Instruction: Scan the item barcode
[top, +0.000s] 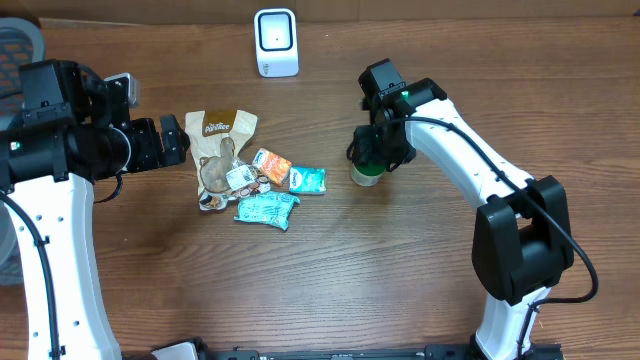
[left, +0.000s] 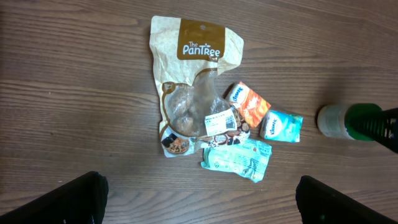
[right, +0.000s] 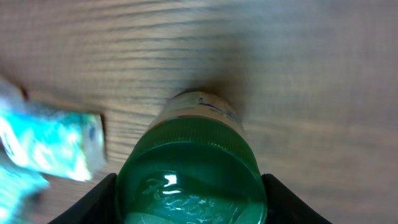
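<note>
Two brands read clearly: "The Pantree" pouch (left: 193, 68), "Kleenex" tissue pack (left: 283, 126).

The table (top: 420, 290) is brown with streaky wood grain. The bottle (right: 193, 180) has a glossy green cap and a pale body. The pouch (left: 186, 81) is crinkled tan, with a brown label lettered in white. To its right lie an orange-and-white packet (left: 249, 104) and a teal-and-white tissue pack (left: 281, 126). Nearer is a teal wrapper (left: 239, 158) with white print. The far scanner (top: 276, 42) is white with a pale, dark-edged face.
</note>
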